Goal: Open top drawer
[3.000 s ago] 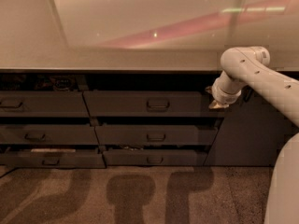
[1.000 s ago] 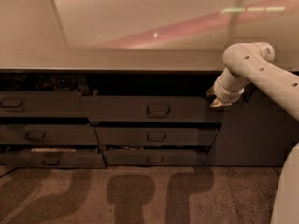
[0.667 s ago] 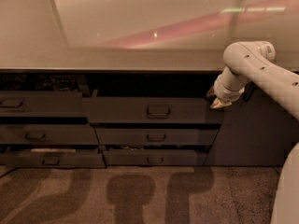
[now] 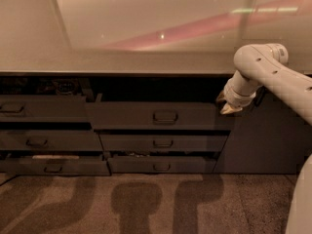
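Your gripper (image 4: 225, 104) sits at the end of the white arm (image 4: 273, 77), which comes in from the right and bends down under the edge of the counter top (image 4: 146, 65). You cannot tell from this view whether it is set wide, narrow, or closed on anything. The top drawer (image 4: 126, 117) lies immediately to the gripper's left. Its dark grey front stretches away from the gripper, with the upper right corner right at the tip, but you cannot tell whether the two are touching. The drawer's loop handle (image 4: 165, 116) is well to the left of the gripper and slightly lower, at the middle of the front. Above the front, a dark gap runs beneath the counter. Below and to the left of the gripper are two slimmer drawers, the middle drawer (image 4: 163, 143) and the bottom drawer (image 4: 161, 166). Further left is a second column of drawers (image 4: 44, 110). A plain cabinet panel (image 4: 263, 140) stands directly beneath the gripper, and the carpet (image 4: 234, 204) lies far below it, crossed by dark shadows.
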